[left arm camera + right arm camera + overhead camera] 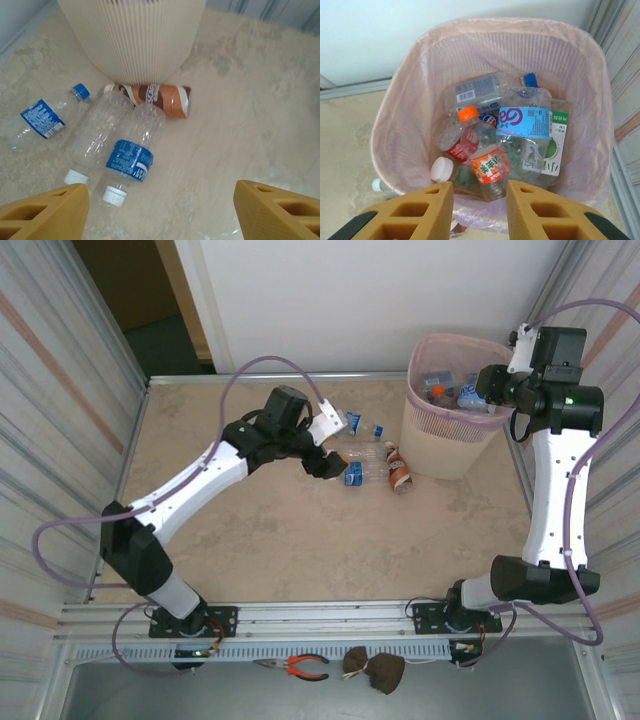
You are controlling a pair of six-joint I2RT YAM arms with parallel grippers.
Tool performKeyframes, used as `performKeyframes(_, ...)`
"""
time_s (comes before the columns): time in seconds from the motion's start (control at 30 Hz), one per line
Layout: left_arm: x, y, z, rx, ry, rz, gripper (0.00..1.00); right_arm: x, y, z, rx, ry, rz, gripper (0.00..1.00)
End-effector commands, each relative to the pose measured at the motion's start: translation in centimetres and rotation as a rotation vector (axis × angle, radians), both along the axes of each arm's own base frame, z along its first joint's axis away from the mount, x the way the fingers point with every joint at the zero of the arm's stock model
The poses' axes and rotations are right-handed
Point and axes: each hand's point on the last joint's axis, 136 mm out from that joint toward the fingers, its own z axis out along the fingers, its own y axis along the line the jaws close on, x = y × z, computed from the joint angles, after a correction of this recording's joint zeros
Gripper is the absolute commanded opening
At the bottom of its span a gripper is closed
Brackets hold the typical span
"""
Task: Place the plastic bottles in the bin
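Now the left gripper (pixel 160 194) has its fingers spread wide with nothing between them, above four plastic bottles (pixel 131 152) lying on the table (pixel 245 115) next to the pink bin (pixel 135 40). The right gripper (pixel 480 187) hangs over the bin, fingers a little apart and holding nothing. More bottles (pixel 522 122) lie inside.

Bin (pixel 135 40) top off-frame (left wrist)

a: the bin (pixel 410 100) was pale pink, finely ribbed. the table (pixel 250 125)?
b: mottled beige marble. lower left in the left wrist view, a clear bottle (pixel 131 150) wore a blue label and white cap.
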Motion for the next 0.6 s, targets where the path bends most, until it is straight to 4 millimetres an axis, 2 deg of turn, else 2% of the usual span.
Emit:
performKeyframes(0.0, 0.1, 0.5, -1.8, 0.128, -0.066, -0.08, 0.8, -0.5, 0.4, 0.8, 0.003, -0.035, 0.012, 0.33)
performKeyframes(0.17, 0.8, 0.6, -5.5, 0.274, -0.128, -0.103, 0.86, -0.8, 0.3, 0.9, -0.001, -0.039, 0.014, 0.33)
performKeyframes(0.3, 0.3, 0.4, -9.2, 0.387, -0.18, -0.22, 0.84, -0.9, 0.5, 1.1, 0.006, -0.049, 0.017, 0.33)
performKeyframes(0.43, 0.6, 0.5, -11.4, 0.377, -0.212, -0.323, 0.81, -0.9, 0.6, 1.2, 0.009, -0.051, 0.022, 0.33)
performKeyframes(0.57, 1.2, 0.6, -12.3, 0.292, -0.255, -0.398, 0.81, -1.2, 0.7, 1.3, 0.008, -0.053, 0.026, 0.33)
